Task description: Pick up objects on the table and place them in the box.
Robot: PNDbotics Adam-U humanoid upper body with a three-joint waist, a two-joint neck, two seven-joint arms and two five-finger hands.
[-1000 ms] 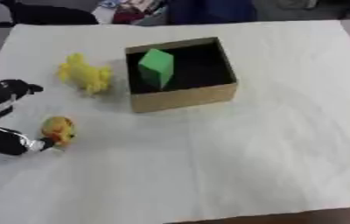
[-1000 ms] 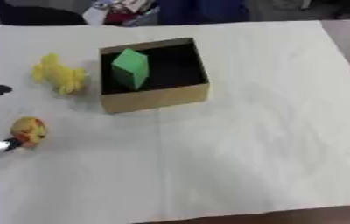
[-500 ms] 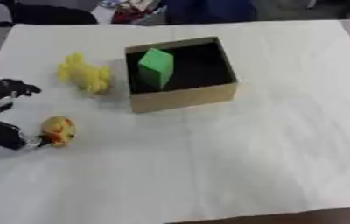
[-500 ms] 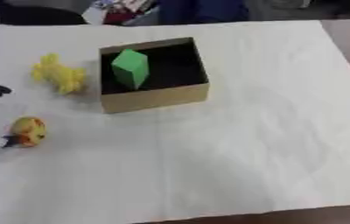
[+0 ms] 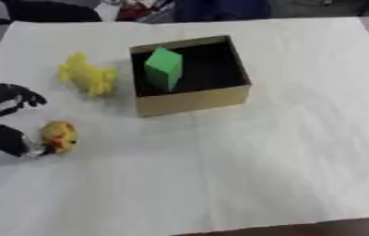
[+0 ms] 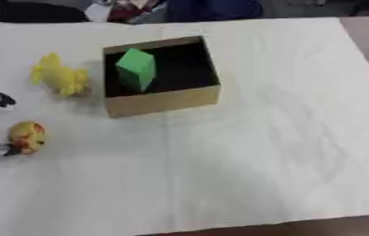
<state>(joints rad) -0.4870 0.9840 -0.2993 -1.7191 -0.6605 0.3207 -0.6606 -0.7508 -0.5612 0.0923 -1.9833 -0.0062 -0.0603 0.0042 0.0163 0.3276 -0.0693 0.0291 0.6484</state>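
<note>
An open cardboard box (image 5: 194, 102) stands at the middle back of the table, with a green block (image 5: 163, 68) leaning inside it at its left. A yellow soft toy (image 5: 86, 75) lies to the left of the box. Nearer the front left lies a small round yellow-and-orange toy (image 5: 58, 136). My left hand (image 5: 4, 137) is at the left edge beside this round toy, open. Its dark fingers (image 5: 12, 94) are spread above and behind the toy, and its lower part lies against the toy's left side. My right hand shows in no view.
A pale cloth (image 5: 284, 138) covers the table, and its front edge (image 6: 260, 223) runs along the bottom of the view. Dark clutter and coloured items (image 6: 131, 9) sit beyond the far edge. The right half of the cloth lies bare.
My left hand's fingers have sunk a little and edged right toward the round toy. The toys, the block and the box have not moved.
</note>
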